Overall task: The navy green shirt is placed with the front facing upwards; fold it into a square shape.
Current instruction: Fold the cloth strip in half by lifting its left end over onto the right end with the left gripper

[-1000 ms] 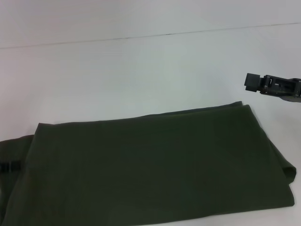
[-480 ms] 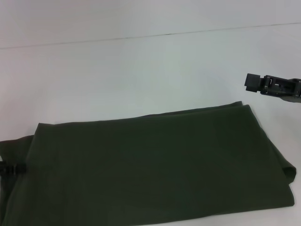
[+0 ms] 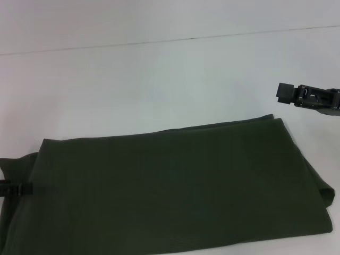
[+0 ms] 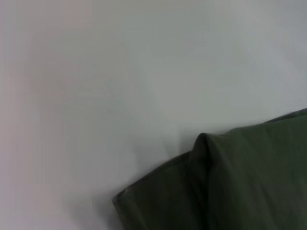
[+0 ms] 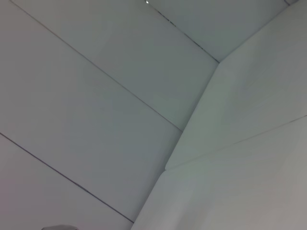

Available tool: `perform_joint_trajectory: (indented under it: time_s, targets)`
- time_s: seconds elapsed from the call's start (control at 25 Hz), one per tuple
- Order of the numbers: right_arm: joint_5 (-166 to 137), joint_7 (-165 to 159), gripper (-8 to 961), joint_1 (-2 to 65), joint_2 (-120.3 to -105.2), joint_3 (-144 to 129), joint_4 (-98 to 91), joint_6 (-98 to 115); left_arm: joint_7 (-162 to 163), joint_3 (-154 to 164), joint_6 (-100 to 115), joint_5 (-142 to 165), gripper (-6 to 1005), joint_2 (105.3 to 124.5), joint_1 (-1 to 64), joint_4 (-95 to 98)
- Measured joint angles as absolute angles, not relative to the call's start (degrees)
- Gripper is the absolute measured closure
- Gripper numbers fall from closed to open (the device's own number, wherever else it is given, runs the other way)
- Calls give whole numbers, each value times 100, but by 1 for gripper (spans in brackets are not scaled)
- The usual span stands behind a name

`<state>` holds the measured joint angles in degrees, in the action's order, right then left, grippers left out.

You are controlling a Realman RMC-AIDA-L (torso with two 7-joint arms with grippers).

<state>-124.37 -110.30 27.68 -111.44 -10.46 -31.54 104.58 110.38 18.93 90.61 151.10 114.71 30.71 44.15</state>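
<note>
Lying folded on the table (image 3: pixel 159 79), the navy green shirt (image 3: pixel 170 186) (plain side up) meets the left gripper (image 3: pixel 16 188), grip unclear.

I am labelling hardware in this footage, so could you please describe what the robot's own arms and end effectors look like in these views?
Little shows. The right end effector is a dark grey to black blocky metal assembly with a squared tip and silvery fittings behind it. The left end effector appears only as a small black bar-shaped tip at the edge of the dark olive-green shirt. No cables or markings are visible.
</note>
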Motion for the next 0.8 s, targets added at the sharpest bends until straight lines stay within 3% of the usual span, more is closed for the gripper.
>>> perform_joint_trajectory:
  time_s: [0.8]
  targets:
    - [-12436, -11045, 25, 2768, -11136, -1046, -3160, 10441, 11091, 1899, 9031, 15345, 155, 11448, 3077, 4470]
